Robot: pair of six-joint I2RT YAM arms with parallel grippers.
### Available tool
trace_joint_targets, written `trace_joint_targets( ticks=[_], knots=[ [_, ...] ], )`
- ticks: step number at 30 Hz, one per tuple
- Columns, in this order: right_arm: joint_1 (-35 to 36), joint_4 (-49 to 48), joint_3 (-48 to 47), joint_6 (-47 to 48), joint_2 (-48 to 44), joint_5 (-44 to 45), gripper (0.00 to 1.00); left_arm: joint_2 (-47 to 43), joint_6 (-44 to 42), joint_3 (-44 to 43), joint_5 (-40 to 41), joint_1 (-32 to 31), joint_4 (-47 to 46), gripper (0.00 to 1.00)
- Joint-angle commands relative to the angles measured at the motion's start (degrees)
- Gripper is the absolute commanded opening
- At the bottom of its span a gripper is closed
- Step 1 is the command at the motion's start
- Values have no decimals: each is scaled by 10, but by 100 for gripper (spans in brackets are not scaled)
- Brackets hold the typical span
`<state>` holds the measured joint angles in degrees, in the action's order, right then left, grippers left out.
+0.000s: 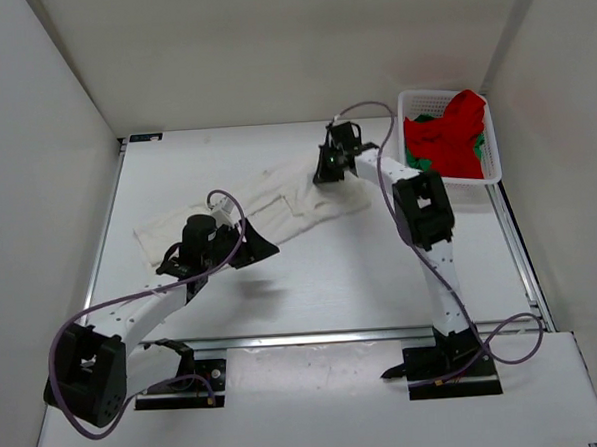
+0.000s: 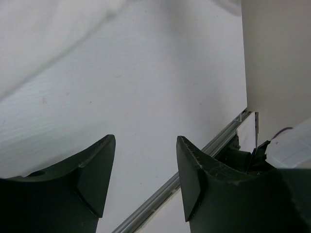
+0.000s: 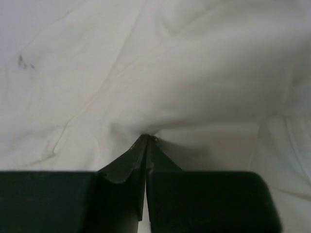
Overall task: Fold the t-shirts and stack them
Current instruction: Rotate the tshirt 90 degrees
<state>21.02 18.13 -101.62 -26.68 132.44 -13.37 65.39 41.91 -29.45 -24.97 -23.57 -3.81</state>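
A white t-shirt (image 1: 277, 200) lies spread and rumpled across the middle of the table. My right gripper (image 1: 324, 174) is down on its far right part, shut, with a fold of the white cloth (image 3: 160, 73) pinched at the closed tips (image 3: 146, 137). My left gripper (image 1: 268, 249) hovers by the shirt's near edge, open, with nothing but bare table between its fingers (image 2: 146, 141). The shirt's edge (image 2: 39, 29) shows at the upper left of the left wrist view. A red t-shirt (image 1: 456, 133) and a green t-shirt (image 1: 423, 157) lie bunched in the basket.
The white mesh basket (image 1: 496, 168) stands at the back right corner, close to the right arm's elbow (image 1: 420, 209). Pale walls (image 1: 34, 147) enclose the table on three sides. A metal rail (image 2: 194, 160) runs along the near edge.
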Motion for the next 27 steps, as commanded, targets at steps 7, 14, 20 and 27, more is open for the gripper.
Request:
trace_joint_targets(
  ticks=[7,14,20,27],
  knots=[
    [-33,74,-309,16,55,-64,10,-84,-49,19,4,54,118,69],
    [6,155,-158,116,-190,-18,19,-108,-90,0,12,96,162,70],
    [53,-153,403,11,-500,-28,25,-90,-140,-53,-1,100,205,59],
    [226,-308,421,-107,-355,33,36,-84,-173,-158,-12,130,267,63]
  ],
)
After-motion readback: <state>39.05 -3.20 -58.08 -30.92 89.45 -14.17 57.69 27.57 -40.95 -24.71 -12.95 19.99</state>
